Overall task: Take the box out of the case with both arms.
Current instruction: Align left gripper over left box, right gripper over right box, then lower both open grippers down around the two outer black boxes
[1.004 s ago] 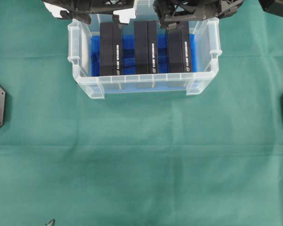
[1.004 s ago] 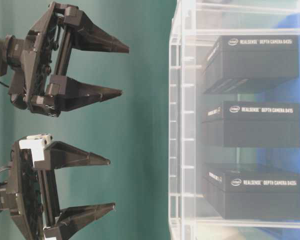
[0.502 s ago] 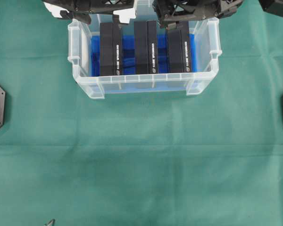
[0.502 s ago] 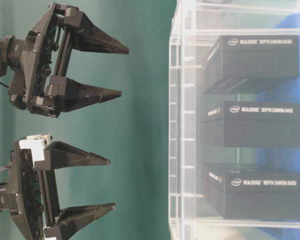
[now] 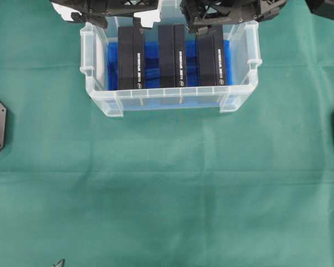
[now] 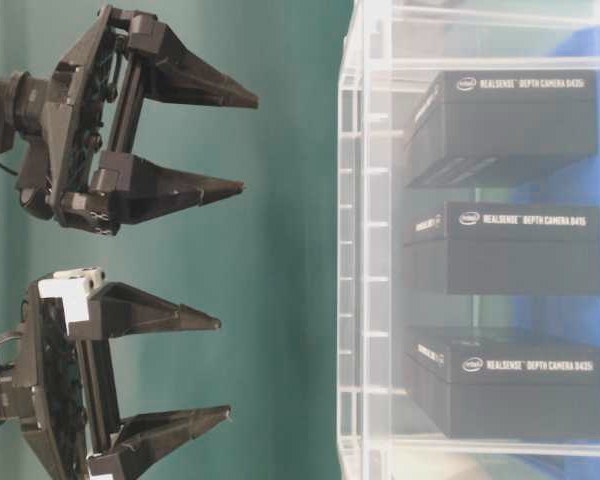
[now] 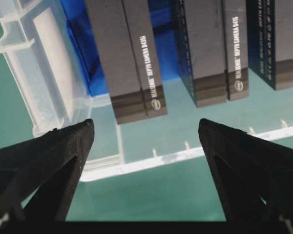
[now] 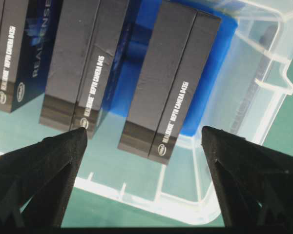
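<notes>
Green cloth [image 5: 167,194] bears case [image 5: 170,100], long axis running left-right.

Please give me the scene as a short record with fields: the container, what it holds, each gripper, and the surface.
container: clear case, blue sheet on its bottom
contents: three black boxes standing side by side: left box, middle box, right box
left gripper: open, holds nothing
right gripper: open, holds nothing
surface: green cloth

Overhead downward; table-level sideways; wrists close above shared case [image 5: 171,99]
</notes>
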Controlling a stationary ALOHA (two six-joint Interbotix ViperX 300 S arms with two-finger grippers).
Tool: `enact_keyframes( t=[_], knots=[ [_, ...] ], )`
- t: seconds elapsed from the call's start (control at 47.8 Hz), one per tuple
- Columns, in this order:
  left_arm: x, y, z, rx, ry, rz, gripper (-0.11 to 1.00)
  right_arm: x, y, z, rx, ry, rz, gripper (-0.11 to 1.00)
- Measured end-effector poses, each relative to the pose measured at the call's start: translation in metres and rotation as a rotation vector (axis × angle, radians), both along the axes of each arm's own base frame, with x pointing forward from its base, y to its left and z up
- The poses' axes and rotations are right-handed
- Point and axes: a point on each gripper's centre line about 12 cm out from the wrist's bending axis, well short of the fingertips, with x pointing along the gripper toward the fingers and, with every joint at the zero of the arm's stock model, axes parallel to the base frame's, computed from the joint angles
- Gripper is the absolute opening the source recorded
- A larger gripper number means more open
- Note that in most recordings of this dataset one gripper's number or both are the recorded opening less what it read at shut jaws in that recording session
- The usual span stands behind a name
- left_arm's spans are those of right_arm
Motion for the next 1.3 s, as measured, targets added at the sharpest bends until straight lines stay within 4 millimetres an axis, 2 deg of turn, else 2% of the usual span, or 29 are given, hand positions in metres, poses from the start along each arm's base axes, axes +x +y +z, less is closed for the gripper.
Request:
enact_keyframes(
  t=[0.272, 0.502, 0.711, 1.025, 1.297],
  knots=[
    [-0.001, 0.0, -0.005, 0.001, 0.016, 0.002, 0.91, 0.001, 0.0, -0.002, 0.0, 0.005, 0.001, 0.95],
    [-0.002, 0.003, -0.02, 0.014, 0.034, 0.014, 0.91, 0.006, -0.001, -0.015, 0.005, 0.023, 0.003, 0.95],
    [-0.001, 0.004, -0.039, 0.022, 0.029, 0.024, 0.91, 0.008, -0.001, -0.036, 0.007, 0.02, 0.006, 0.95],
    [-0.005, 0.004, -0.083, 0.025, 0.04, 0.049, 0.91, 0.005, -0.001, -0.079, 0.012, 0.019, -0.016, 0.95],
    [-0.002, 0.005, -0.102, 0.028, 0.011, 0.06, 0.91, 0.004, 0.0, -0.108, 0.018, 0.018, -0.026, 0.95]
  ],
)
